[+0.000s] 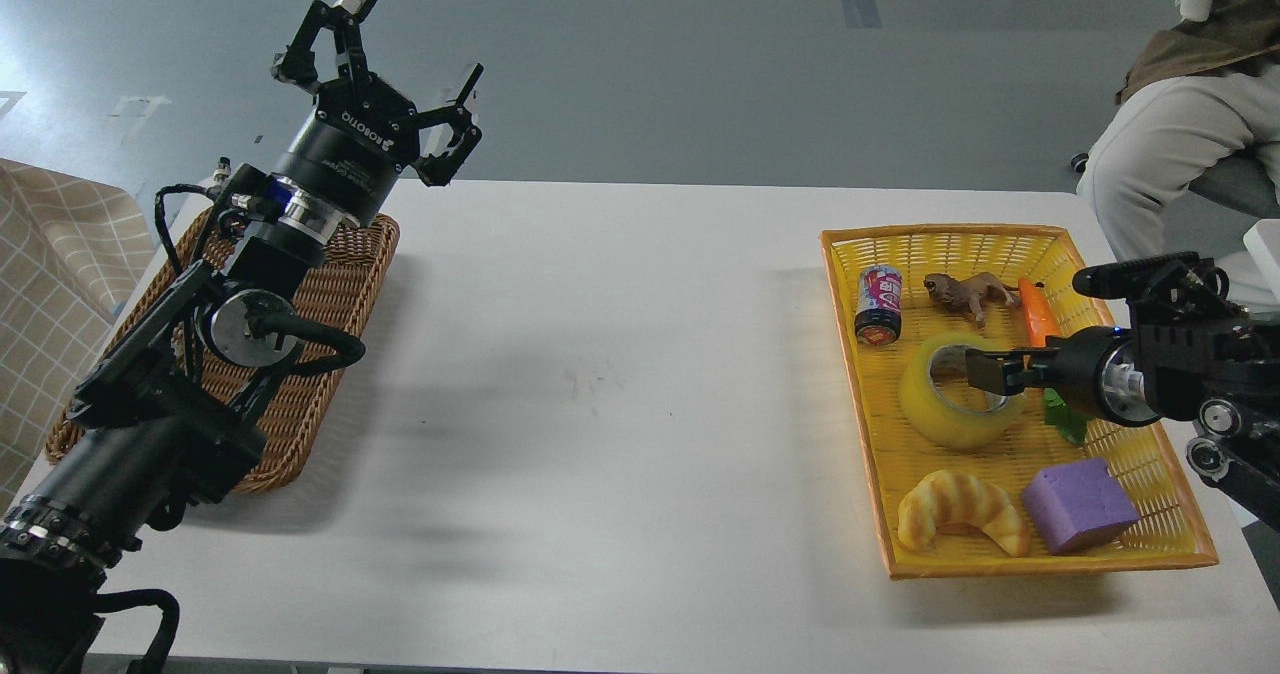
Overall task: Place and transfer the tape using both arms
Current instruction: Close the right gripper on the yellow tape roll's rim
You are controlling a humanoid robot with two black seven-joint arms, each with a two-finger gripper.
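Note:
The tape (940, 416), a yellowish translucent roll with a pale core, lies flat in the middle of the yellow tray (940, 238) at the right of the white table. My right gripper (992, 370) reaches in from the right and hangs over the roll's right half and core, hiding part of it. Its fingers are dark and seen nearly end-on, so I cannot tell how they stand. My left gripper (395, 54) is open and empty, raised high above the far end of the brown wicker basket (320, 354) at the left.
In the tray with the tape are a small can (879, 304), a brown toy animal (965, 292), an orange carrot (1036, 316), a croissant (962, 512) and a purple block (1080, 504). A seated person (1170, 144) is at the far right.

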